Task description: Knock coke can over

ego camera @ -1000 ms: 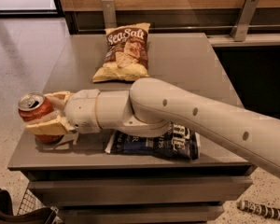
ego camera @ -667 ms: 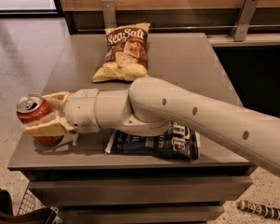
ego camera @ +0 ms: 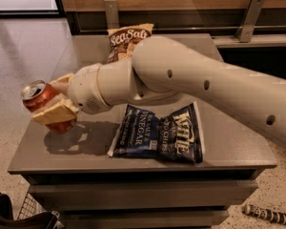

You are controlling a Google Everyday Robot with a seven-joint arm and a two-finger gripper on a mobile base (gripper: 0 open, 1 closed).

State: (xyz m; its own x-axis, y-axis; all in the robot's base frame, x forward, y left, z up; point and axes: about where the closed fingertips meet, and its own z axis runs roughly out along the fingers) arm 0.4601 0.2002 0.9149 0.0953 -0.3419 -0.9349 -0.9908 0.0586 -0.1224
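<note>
The coke can [ego camera: 44,100] is a small red can with a silver top. It is held tilted above the table near its left edge, top leaning up and to the left and bottom clear of the tabletop. My gripper [ego camera: 52,99] is shut on the can. One tan finger [ego camera: 55,112] lies across its front and the other [ego camera: 62,82] is behind it. The white arm [ego camera: 181,80] reaches in from the right across the table.
A blue Kettle chip bag [ego camera: 157,133] lies flat under the arm at the table's [ego camera: 229,147] front middle. A Sea Salt chip bag [ego camera: 126,41] lies at the back, partly behind the arm. Floor drops off left of the can. A wire basket [ego camera: 31,210] sits at bottom left.
The can, still between the fingers, now sits higher in the view and leans more to the left. The arm has shifted slightly with it. The bags lie as before.
</note>
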